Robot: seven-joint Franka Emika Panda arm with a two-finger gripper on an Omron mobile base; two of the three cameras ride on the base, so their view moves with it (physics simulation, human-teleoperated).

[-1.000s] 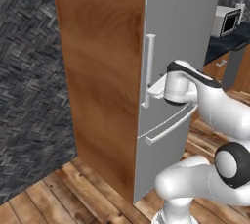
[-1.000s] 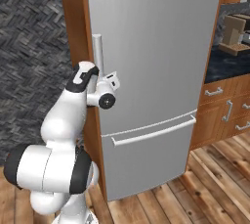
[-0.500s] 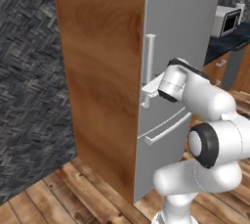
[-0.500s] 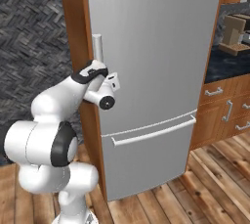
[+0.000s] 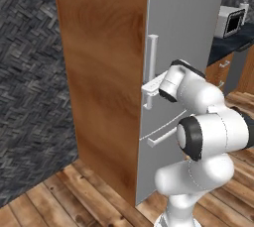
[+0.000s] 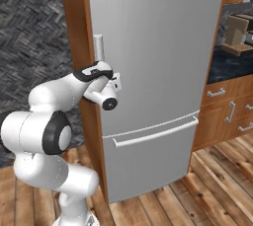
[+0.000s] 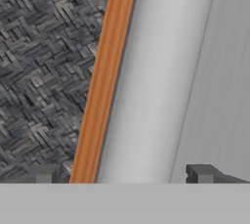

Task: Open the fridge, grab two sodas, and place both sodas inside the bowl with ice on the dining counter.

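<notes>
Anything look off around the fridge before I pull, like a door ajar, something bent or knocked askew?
Nothing stands out. The fridge door sits flush and shut, its vertical handle is straight, and the lower drawer is closed. The gripper straddles the handle bar, fingers apart.

The fridge (image 6: 163,72) is brushed silver-grey, its side panel (image 5: 104,72) warm orange-brown wood (wall (image 5: 30,97) dark grey herringbone).

I get even, bright, rendered light with no clear source. The fridge (image 6: 158,62) door shows a soft sheen, no hard glare. Shadows are faint. My hand view is soft and blurry up close; base views look slightly pixelated.
</notes>
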